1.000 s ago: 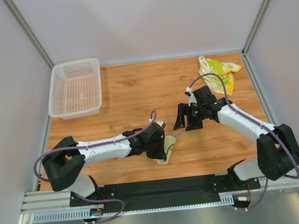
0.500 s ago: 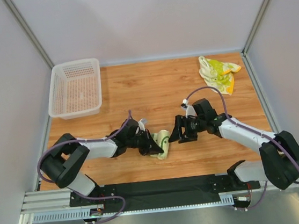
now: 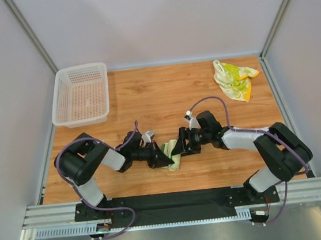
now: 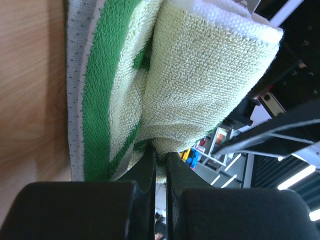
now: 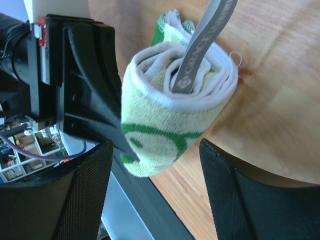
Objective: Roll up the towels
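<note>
Over at the far left corner of the counter (image 3: 163, 96) sits the white mesh basket (image 3: 80, 94), well apart from everything else.

Moving right, the left gripper (image 3: 165, 158) lies low near the middle of the near edge, pointing right. Its wrist cam shows the two fingers (image 4: 145, 172) squeezed nearly together, with a fold of the green-lined towel (image 4: 200, 90) pinched between them. That towel (image 3: 174, 156) is rolled into a chunky bundle. One end rests on the wood and the rest is lifted a bit, as far as I can tell from overhead.

Just right of it, the right gripper (image 3: 179, 147) faces the left one from the other side of the roll. On its own cam the fingers (image 5: 85, 195) are spread wide, with the roll's open end (image 5: 170, 100) between them and touching neither. You can see the spiral layers, and a grey label (image 5: 200, 45) pokes out of the centre.

Way off at the far right corner, the blotchy towel (image 3: 234, 80) lies crumpled, orange edge showing, nothing near it.
</note>
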Controlling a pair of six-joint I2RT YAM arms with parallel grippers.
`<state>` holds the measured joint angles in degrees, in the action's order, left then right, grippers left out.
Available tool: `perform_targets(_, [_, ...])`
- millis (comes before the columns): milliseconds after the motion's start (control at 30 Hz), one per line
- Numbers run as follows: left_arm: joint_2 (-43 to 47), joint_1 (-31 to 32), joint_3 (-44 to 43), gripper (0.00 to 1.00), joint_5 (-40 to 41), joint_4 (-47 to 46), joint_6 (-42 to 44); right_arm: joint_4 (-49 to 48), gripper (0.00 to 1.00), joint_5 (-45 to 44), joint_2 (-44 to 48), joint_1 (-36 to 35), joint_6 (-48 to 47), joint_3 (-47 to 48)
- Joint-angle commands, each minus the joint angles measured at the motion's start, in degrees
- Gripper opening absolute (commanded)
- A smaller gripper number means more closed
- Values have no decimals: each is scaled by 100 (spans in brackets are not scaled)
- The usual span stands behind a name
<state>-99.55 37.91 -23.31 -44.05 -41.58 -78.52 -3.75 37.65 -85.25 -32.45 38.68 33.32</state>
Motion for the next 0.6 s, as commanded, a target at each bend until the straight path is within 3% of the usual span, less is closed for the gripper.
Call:
perform_targets(0, [-82, -56, 107, 0, -42, -210, -49, -1179, 71, 172, -324, -34, 316, -54])
perform_targets(567, [-126, -65, 195, 0, -77, -148, 118, -2192, 67, 322, -1503, -376, 509, 245])
